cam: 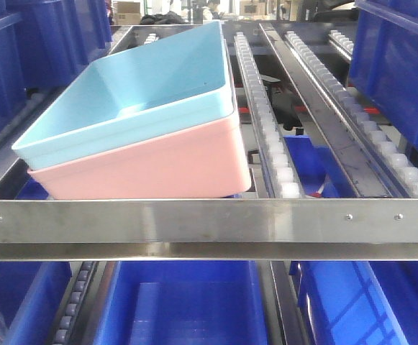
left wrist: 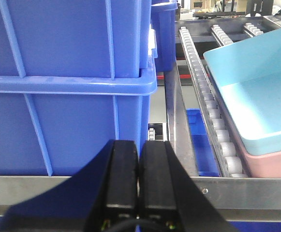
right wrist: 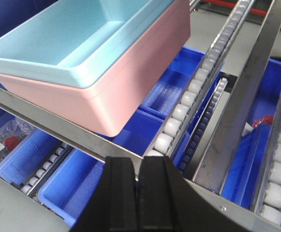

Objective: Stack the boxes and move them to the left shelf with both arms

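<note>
Resting on the shelf (cam: 209,220) behind its brushed steel front rail, the light sky blue bin (cam: 133,93) is nested inside the salmon pink bin (cam: 151,169). The stack is seated toward the left side of the rack level, with a lane of white rollers (cam: 266,122) just beside its right wall. The left gripper (left wrist: 139,186) is clenched with nothing between its fingers, in front of the rail beside stacked dark blue ribbed bins (left wrist: 67,82). The right gripper (right wrist: 137,193) is likewise clenched and empty, apart from the stack.
</note>
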